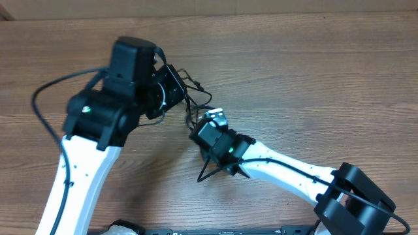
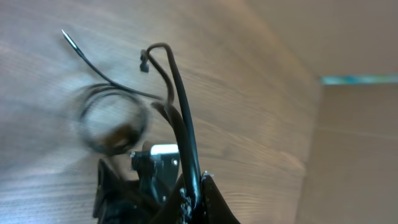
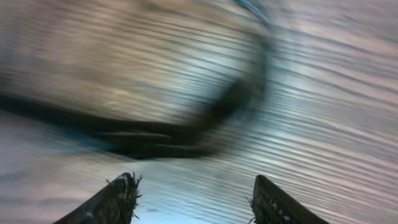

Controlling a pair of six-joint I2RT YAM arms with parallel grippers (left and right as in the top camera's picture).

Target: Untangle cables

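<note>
**Several thin black cables clamped in the left gripper, right jaws spread beside them**

Several cables (image 1: 196, 83) form a small tangle a little toward 11 o'clock from the middle of the wooden table (image 1: 313, 72). In the overhead view, one strand runs out toward 2 o'clock and ends in a small plug tip. Another curves round to 4 o'clock and drops back toward 6 o'clock.

At the tangle's 9 o'clock edge sits the left gripper (image 1: 177, 91), clenched tight on the cables. The left wrist view shows this closely. The strands (image 2: 180, 106) rise out of the closed left gripper (image 2: 198, 196) toward 12 o'clock. They bend over at the top, and a plug tip hangs at 11 o'clock. A blurred loop hangs above the wood at 9 o'clock from those strands, and one thin end points off toward 10 o'clock.

At about 5 o'clock from the tangle, just beside it, is the right gripper (image 1: 210, 117). The right wrist view is heavily blurred. It shows the right gripper (image 3: 196, 196) with both fingers (image 3: 118, 199) standing apart and only bare wood between them. A dark cable (image 3: 155, 134) hangs above the table at 12 o'clock from the fingertips, and I cannot tell whether it touches them.
</note>
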